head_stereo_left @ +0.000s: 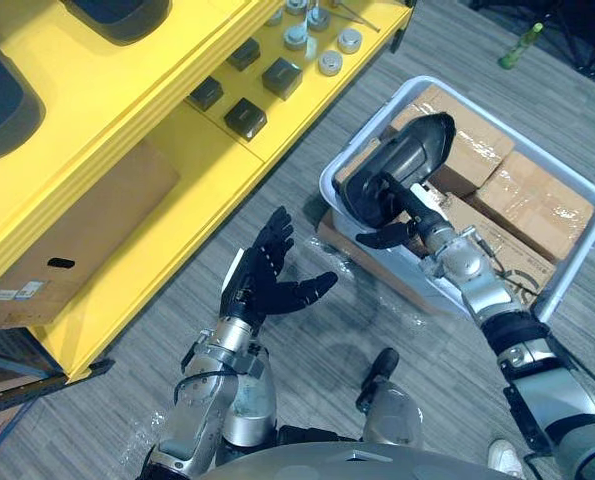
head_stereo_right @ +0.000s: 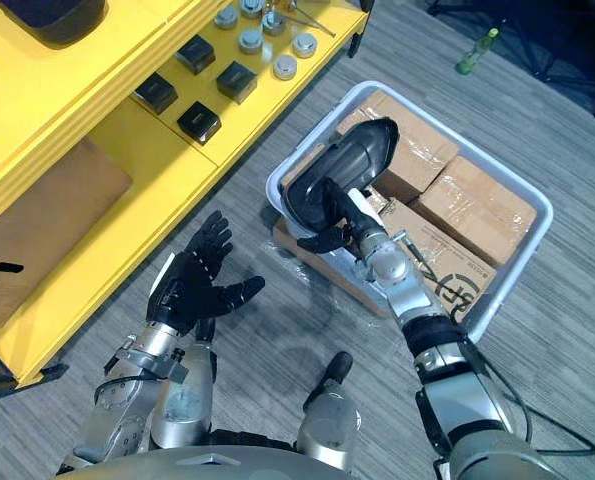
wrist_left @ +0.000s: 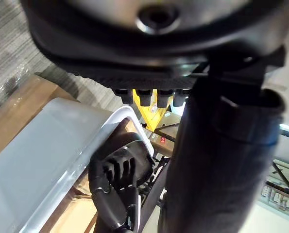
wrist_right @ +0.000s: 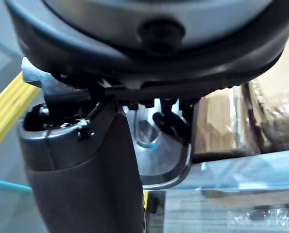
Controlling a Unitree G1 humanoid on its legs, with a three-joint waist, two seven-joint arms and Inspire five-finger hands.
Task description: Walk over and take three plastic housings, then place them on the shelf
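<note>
— Right hand (head_stereo_left: pixel 417 222) of mine is open at the plastic housing (head_stereo_left: pixel 402 165): fingers straight at its lower edge, thumb beneath. It lies tilted on the boxes in the bin.

— And your other one?

— My left hand (head_stereo_left: pixel 262 282) is spread flat, palm inward, holding nothing. It hangs over the floor (head_stereo_left: pixel 457 40) between shelf and bin.

— What's around you, biggest first?

— The yellow shelf (head_stereo_left: pixel 177 70) on my left, smooth and painted, in stepped levels. Then the grey plank-patterned floor. Then the pale grey bin (head_stereo_left: pixel 349 152), with rounded corners, packed with cardboard boxes (head_stereo_left: pixel 537 205) under glossy film.

— Anything on the shelf?

— A flat cardboard box (head_stereo_left: pixel 77 235) on the lowest level. Two dark shells (head_stereo_left: pixel 2 100) sit on top, rounded like the one in the bin. Further along are small black square blocks (head_stereo_left: pixel 245 118) and round metal pieces (head_stereo_left: pixel 329 63). A green bottle (head_stereo_left: pixel 522 45) stands on the floor well beyond the bin.

— Any writing?

— White labels on the shelf's box and dark print on a box in the bin, both too small to read.
</note>
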